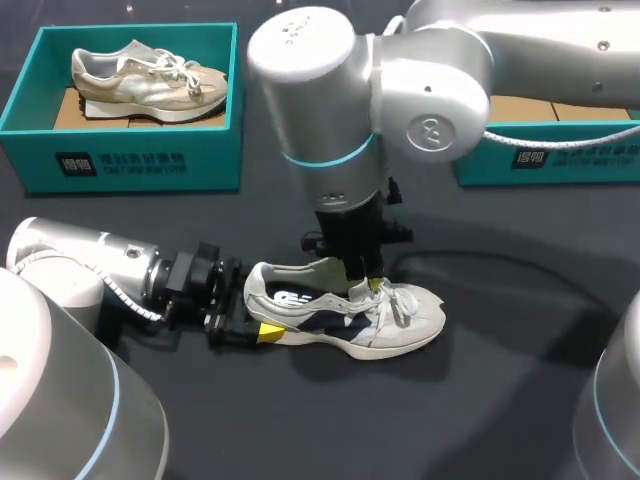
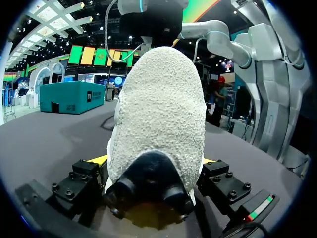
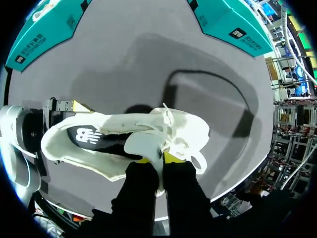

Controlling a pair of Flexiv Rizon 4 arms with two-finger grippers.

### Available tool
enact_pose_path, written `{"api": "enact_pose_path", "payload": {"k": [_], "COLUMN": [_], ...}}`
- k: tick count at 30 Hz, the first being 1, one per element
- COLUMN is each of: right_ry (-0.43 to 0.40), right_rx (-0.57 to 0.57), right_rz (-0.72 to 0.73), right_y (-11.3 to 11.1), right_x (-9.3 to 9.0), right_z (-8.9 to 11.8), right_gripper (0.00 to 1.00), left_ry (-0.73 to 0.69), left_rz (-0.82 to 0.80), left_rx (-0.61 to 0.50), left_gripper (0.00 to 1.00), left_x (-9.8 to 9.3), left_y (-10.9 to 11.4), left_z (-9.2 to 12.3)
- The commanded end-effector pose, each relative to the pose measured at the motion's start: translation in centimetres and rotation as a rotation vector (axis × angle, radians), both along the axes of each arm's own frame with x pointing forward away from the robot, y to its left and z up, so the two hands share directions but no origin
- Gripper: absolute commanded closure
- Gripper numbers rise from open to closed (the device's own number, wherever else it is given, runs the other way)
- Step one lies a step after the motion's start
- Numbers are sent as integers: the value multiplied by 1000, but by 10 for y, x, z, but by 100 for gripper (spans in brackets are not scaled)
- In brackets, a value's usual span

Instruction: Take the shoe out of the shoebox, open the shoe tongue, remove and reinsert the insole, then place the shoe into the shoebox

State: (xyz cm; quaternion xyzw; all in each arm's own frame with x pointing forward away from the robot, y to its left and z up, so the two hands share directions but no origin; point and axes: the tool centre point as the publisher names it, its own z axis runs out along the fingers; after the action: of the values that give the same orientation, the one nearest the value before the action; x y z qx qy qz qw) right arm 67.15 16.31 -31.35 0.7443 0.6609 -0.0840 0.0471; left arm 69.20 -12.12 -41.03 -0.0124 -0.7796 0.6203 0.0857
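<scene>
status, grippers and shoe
Left gripper shut on shoe at heel. Right gripper shut on tongue from above. Other shoe in shoebox, out of the way.

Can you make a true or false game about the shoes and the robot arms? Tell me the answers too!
1. The white and dark shoe lies on the table, outside the boxes. True.
2. The teal box at the left is empty. False: a beige shoe sits inside it.
3. The left arm's jaws hold the white and dark shoe by its heel. True.
4. The right arm's jaws grip that shoe's toe. False: they pinch the tongue, next to the laces.
</scene>
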Motion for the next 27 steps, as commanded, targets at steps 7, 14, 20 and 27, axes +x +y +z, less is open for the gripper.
{"api": "enact_pose_path", "payload": {"k": [7,14,20,27], "right_ry": [-77,-77,-56,-47], "right_rx": [133,133,146,226], "right_rz": [-459,-459,-415,-311], "right_y": [-20,-20,-27,-40], "right_x": [1,1,0,-1], "right_z": [-4,-4,-7,-13], "right_gripper": [100,100,100,100], "left_ry": [0,0,0,0], "left_rz": [2,2,2,2], "left_rx": [2,2,2,2], "left_gripper": [100,100,100,100], "left_x": [1,1,1,1], "left_y": [-1,-1,-1,-1], "left_z": [-3,-3,-3,-3]}}
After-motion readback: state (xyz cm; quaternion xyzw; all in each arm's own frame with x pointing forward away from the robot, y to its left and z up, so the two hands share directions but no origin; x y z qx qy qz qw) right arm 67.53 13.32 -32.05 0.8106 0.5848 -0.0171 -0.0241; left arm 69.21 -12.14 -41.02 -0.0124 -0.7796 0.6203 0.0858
